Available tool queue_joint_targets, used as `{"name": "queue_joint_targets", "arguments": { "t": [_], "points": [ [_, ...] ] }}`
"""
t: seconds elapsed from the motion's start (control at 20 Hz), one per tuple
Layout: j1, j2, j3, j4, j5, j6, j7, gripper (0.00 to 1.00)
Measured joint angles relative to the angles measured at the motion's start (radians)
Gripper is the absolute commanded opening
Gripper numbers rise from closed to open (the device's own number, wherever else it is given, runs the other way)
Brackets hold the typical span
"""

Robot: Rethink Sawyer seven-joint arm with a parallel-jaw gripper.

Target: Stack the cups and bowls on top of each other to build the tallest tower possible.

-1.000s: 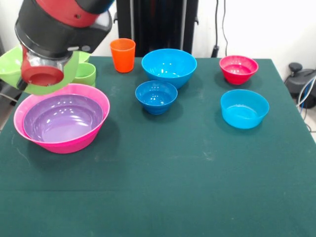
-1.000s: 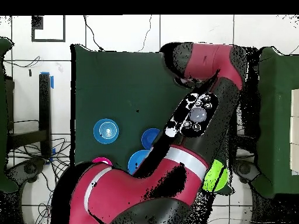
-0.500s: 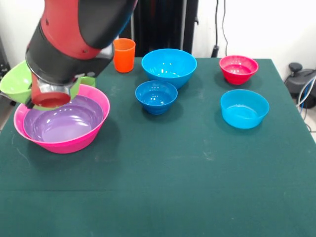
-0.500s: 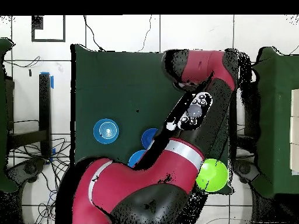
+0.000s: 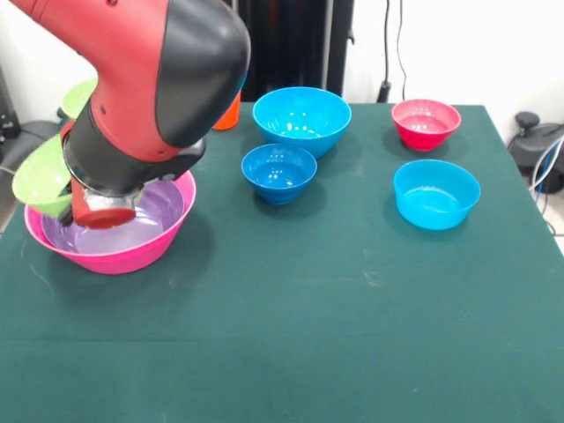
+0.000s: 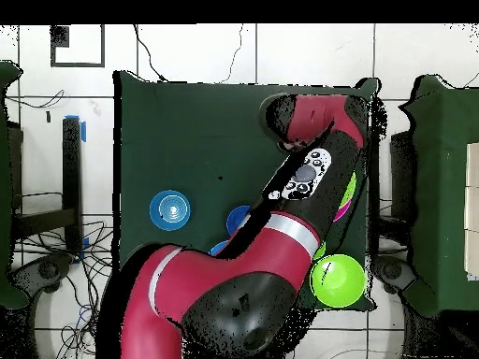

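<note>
My arm comes down at the left, its wrist low over the purple bowl [image 5: 154,207], which is nested in the large pink bowl [image 5: 172,238]. My gripper [image 5: 63,203] is shut on a lime green bowl [image 5: 37,181], held tilted just off the pink bowl's left rim. The fingertips show beside the wrist. The orange cup [image 5: 231,110] peeks out from behind the arm. Three blue bowls sit apart: large [image 5: 301,119], small [image 5: 278,172] and a lighter one [image 5: 436,194]. The small red bowl [image 5: 426,123] is at the back right. In the overhead view the arm covers the pink bowl [image 6: 347,201].
Another lime green piece [image 5: 79,92] shows behind the arm at the far left. In the overhead view a lime green bowl [image 6: 337,279] lies at the cloth's corner beside the arm, and a blue bowl [image 6: 169,209] sits on the other side.
The arm has dropped and swung toward the pink bowl, carrying the lime green bowl down from above to beside its rim. The arm now hides most of the orange cup.
</note>
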Motion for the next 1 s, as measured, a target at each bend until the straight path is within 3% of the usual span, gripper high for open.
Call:
{"name": "queue_joint_targets", "arguments": {
  "t": [1.0],
  "points": [
    [0.0,0.015,-0.046,0.024,0.0,-0.035,0.0,1.0]
  ]
}}
